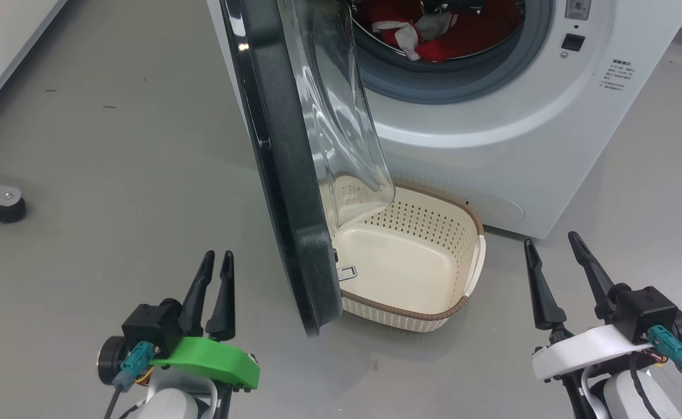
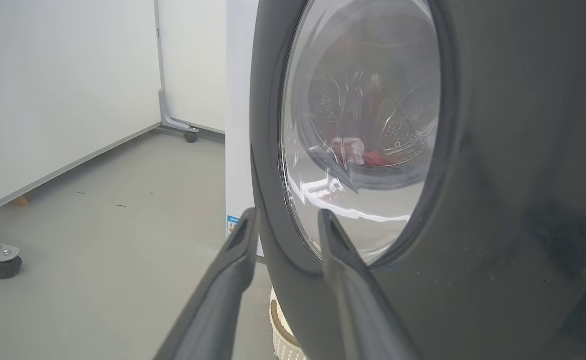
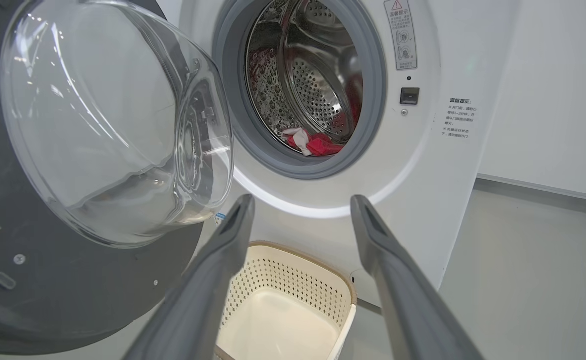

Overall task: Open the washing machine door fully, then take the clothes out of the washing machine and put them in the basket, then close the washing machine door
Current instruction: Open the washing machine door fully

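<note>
The white washing machine (image 1: 492, 145) stands with its black-rimmed door (image 1: 283, 174) swung wide open, the clear glass bowl bulging toward the drum. Red and white clothes (image 1: 463, 35) lie low inside the machine. The cream perforated basket (image 1: 399, 262) sits on the floor just before the machine, partly under the door.

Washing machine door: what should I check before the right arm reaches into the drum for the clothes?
1. Round door, glossy black rim, swung off the porthole: ok; fully open: cannot tell.
2. Red and white clothes lying in steel drum: ok.
3. Cream perforated plastic basket empty, below the porthole: ok.
4. Drop path into basket past door's clear glass bowl: cannot tell.
5. Right gripper open, empty: ok.
6. Left gripper apart from door: ok.
</note>
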